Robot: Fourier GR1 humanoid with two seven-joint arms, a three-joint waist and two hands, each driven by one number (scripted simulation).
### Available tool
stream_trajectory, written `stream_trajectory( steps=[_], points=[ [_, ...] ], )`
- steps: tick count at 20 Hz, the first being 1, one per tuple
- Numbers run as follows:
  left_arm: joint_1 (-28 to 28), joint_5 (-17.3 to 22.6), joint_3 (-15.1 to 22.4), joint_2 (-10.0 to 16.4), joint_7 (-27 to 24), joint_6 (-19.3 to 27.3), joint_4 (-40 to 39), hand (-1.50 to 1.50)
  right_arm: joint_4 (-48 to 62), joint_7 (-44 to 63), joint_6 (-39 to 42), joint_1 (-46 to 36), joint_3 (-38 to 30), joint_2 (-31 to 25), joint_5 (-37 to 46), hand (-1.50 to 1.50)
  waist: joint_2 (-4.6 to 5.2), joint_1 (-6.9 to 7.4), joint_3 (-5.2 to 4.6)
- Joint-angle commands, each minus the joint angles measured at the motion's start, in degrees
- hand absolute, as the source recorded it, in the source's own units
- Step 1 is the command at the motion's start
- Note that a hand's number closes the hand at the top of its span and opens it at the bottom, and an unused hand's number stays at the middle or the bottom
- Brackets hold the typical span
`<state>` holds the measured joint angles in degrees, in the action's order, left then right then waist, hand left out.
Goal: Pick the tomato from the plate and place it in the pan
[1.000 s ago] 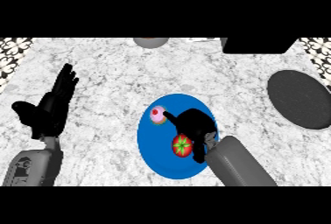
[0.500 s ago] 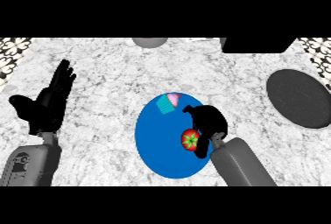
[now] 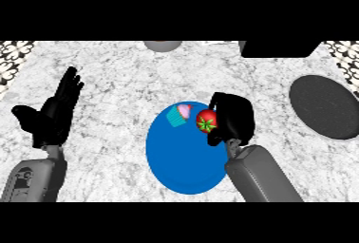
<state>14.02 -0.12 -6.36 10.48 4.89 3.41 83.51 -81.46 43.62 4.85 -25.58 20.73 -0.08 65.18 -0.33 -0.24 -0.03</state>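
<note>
No readable text, seemingly no labels

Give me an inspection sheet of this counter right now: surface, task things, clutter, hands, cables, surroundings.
Surface: grey-white marble counter.
Job's things: tomato at the upper right rim of the blue plate; dark round pan at right, apart from the plate.
Clutter: cupcake on the plate's upper edge; grey round object and black box at the far edge.
Hands: right hand curled round the tomato; left hand open, resting at left.
Cables: nothing seen.
Surroundings: patterned strips at both upper corners.
</note>
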Motion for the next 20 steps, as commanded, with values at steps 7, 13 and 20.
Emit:
stream_trajectory(
  steps=[7, 13, 20],
  points=[
    [-2.0, 0.4, 0.1, -0.1, -1.7, -1.7, -0.6, 0.00, -13.6, 1.9, -5.8, -1.0, -9.7, -5.8, 2.5, 1.50, 0.29, 0.00, 0.03],
    [-1.7, 0.2, 0.3, 0.0, 2.0, -0.6, 3.5, 0.00, -16.9, -3.0, -10.9, 0.1, -21.6, -8.0, -8.3, 1.50, 0.26, 0.18, 0.10],
    [-0.7, -1.2, 0.4, -1.6, -2.3, 0.7, -0.8, 0.00, -1.2, -16.5, -13.6, -1.8, -35.3, -20.2, -16.0, 1.50, 0.62, 0.43, 0.05]
  ],
)
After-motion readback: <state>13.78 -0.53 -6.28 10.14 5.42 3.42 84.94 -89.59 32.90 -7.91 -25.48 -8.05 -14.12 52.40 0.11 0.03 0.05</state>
